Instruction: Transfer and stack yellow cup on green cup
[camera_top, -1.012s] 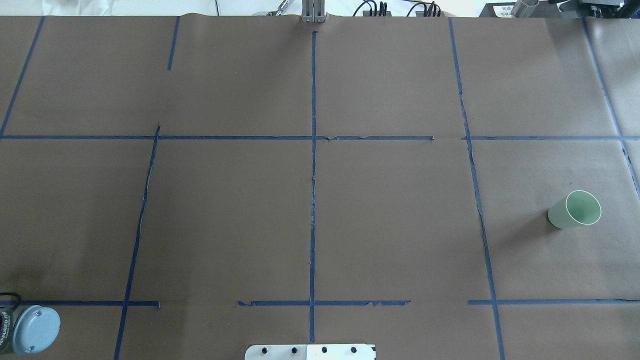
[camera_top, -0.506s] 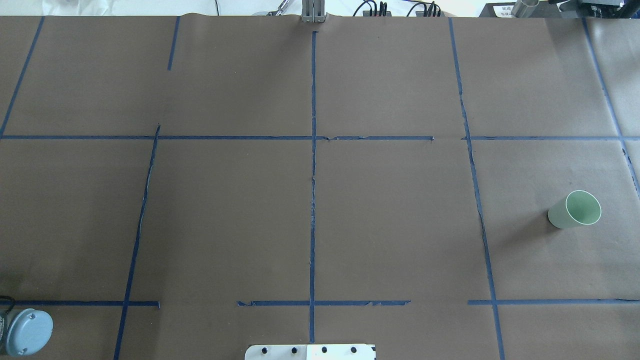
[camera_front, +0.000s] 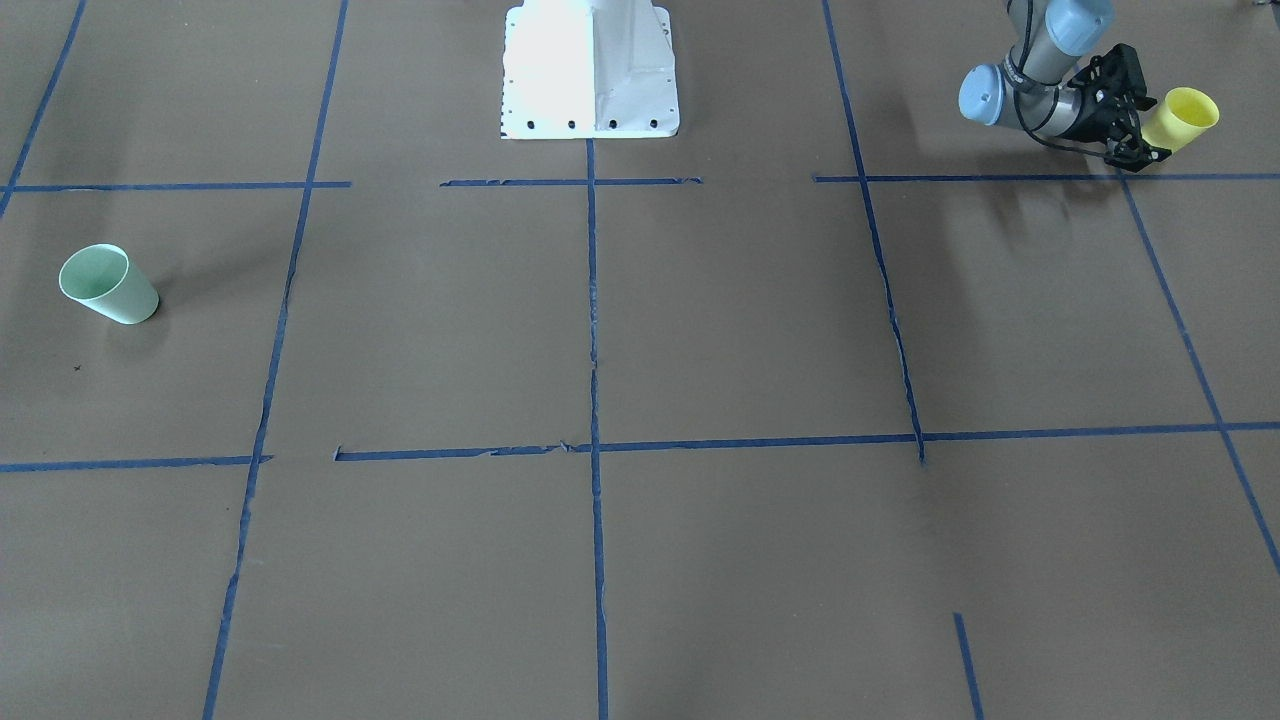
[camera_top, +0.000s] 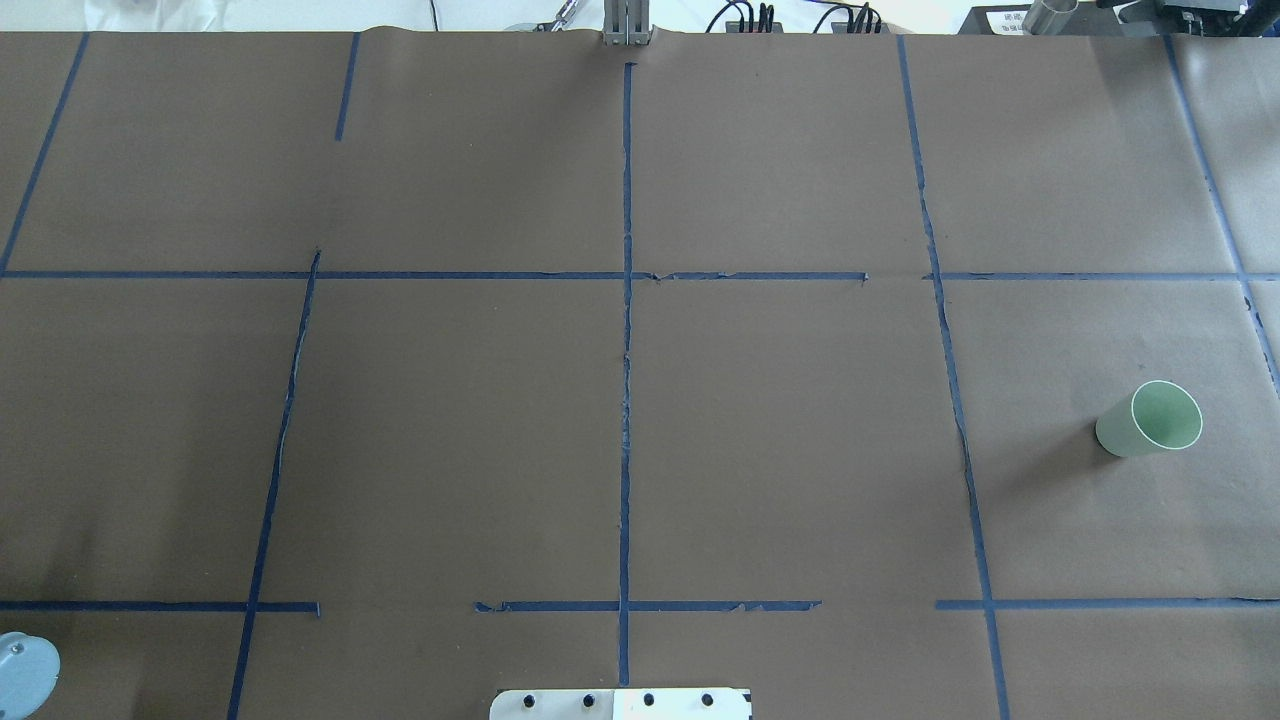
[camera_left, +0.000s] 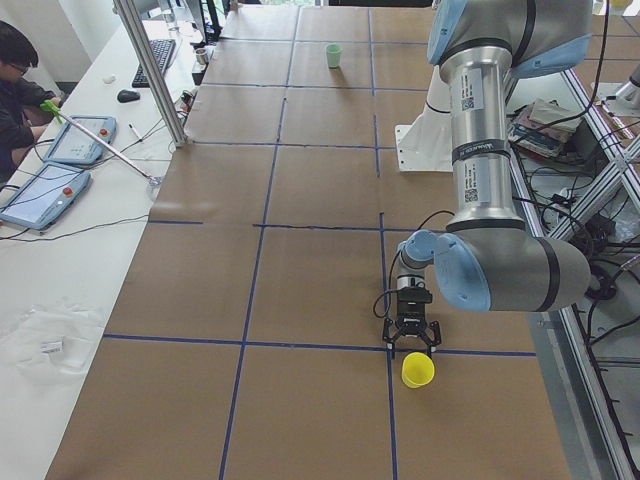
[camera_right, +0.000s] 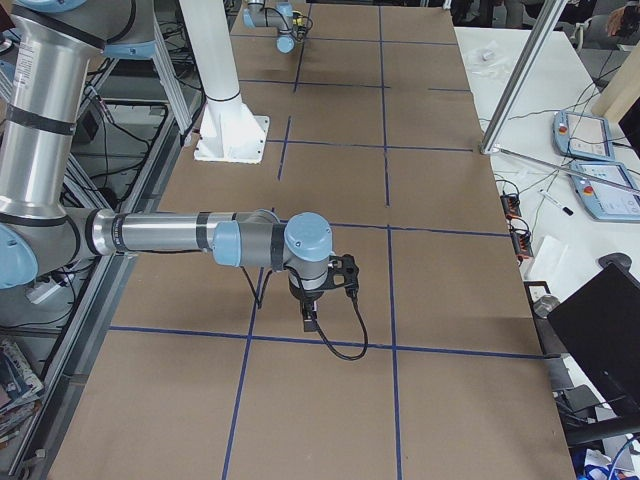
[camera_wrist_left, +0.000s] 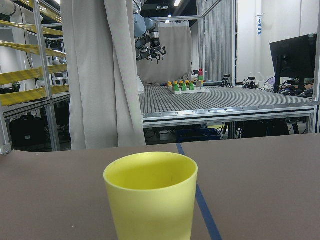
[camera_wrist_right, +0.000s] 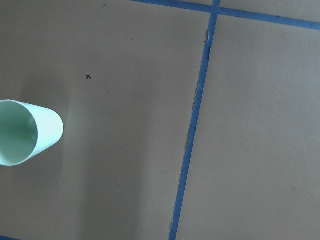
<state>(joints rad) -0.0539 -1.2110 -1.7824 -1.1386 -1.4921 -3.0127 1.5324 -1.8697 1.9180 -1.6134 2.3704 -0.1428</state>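
The yellow cup (camera_front: 1182, 118) stands upright near the table's left end, close to the robot's edge. My left gripper (camera_front: 1143, 126) lies low and level right behind the cup, open, its fingertips higher than the cup's base. The exterior left view shows this gripper (camera_left: 413, 346) spread just short of the yellow cup (camera_left: 418, 370). The yellow cup (camera_wrist_left: 151, 195) fills the middle of the left wrist view. The green cup (camera_top: 1150, 420) stands upright at the far right. The green cup (camera_wrist_right: 27, 132) also shows from above in the right wrist view. My right gripper (camera_right: 309, 320) points down over the table, open.
Blue tape lines (camera_top: 626, 350) divide the brown table cover into squares. The white robot base (camera_front: 590, 70) sits at the middle of the robot's edge. An operator (camera_left: 15, 80) with tablets (camera_left: 75, 140) and a metal pole (camera_left: 150, 70) are along the far side.
In the overhead view the left arm's grey joint has slid down and left, almost out of the corner. The green cup has not moved.
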